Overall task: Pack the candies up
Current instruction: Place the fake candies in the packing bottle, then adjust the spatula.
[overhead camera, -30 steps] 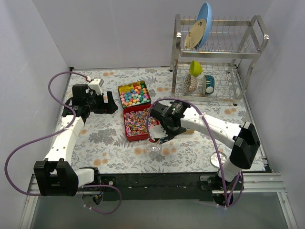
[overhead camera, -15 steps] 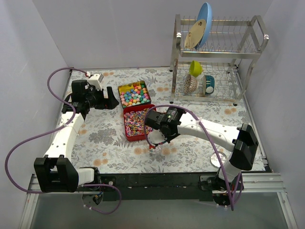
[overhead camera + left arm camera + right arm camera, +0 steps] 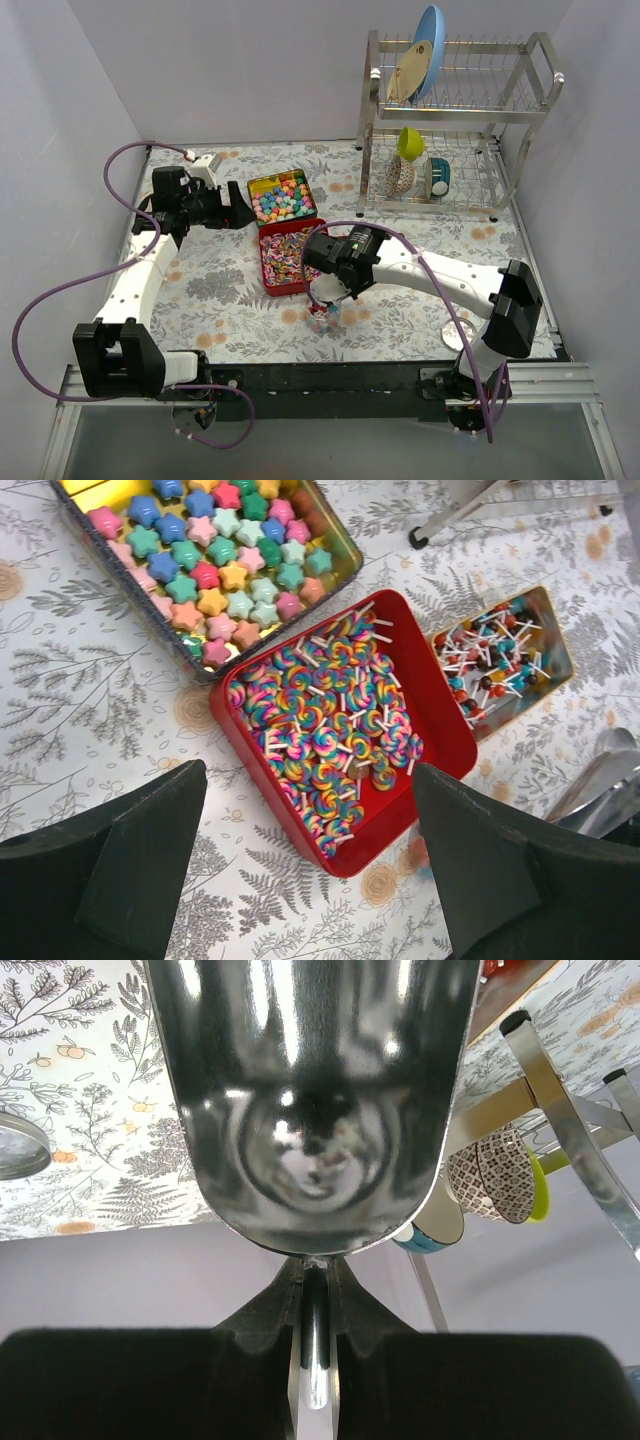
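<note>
1. Left pincer [image 3: 310,875]: wide open, touching nothing, left of the tins.
2. Right pincer [image 3: 314,1355]: clamped on handle of shiny metal scoop [image 3: 310,1080].
3. Candies [image 3: 320,740]: swirled, on sticks, in red tin [image 3: 425,670], mid worktop [image 3: 100,700].

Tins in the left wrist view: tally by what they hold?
Star-candy tin: 1
Swirl-lollipop tin: 1
Small-lollipop tin: 1
Total: 3

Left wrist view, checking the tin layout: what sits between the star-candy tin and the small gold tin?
The red tin of swirl lollipops lies between them, as the left wrist view shows.
</note>
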Controlling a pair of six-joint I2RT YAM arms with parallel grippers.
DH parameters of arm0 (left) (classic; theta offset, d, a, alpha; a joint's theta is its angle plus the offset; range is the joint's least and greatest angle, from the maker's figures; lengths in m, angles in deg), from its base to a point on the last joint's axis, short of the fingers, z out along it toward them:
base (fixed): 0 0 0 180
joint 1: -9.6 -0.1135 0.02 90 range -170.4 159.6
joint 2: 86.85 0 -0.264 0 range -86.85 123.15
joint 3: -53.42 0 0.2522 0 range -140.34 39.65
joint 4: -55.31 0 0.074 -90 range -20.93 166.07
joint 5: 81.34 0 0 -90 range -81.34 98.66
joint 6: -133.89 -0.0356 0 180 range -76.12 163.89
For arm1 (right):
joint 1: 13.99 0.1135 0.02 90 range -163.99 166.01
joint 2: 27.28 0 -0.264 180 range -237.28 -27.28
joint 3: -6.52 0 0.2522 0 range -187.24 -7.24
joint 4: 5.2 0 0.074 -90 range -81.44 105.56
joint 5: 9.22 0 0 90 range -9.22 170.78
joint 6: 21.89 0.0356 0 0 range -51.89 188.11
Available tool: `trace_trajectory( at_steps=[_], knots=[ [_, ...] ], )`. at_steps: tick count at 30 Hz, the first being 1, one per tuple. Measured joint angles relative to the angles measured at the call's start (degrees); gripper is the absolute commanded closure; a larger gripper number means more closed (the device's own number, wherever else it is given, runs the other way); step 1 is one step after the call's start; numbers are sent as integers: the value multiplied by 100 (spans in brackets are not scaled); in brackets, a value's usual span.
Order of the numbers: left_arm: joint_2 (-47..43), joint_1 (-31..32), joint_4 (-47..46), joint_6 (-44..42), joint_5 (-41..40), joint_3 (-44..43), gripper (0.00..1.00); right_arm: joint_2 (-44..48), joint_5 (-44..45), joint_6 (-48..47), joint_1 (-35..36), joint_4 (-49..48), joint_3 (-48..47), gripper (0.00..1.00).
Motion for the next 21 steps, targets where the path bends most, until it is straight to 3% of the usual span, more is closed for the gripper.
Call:
trace_trajectory(
  at_steps=[5,11,15,21],
  knots=[
    [-46,0,-155,92,629,177,20,28,-275,57,-76,57,-376,99],
    [-203,37,-380,339,1786,688,20,-79,-1447,431,-807,61,-1552,99],
    [-205,240,-490,544,2358,798,21,-566,-2013,750,-1279,63,-2262,99],
    [46,695,-673,772,2667,791,22,-1279,-2476,938,-1316,52,-2730,99]
  ],
)
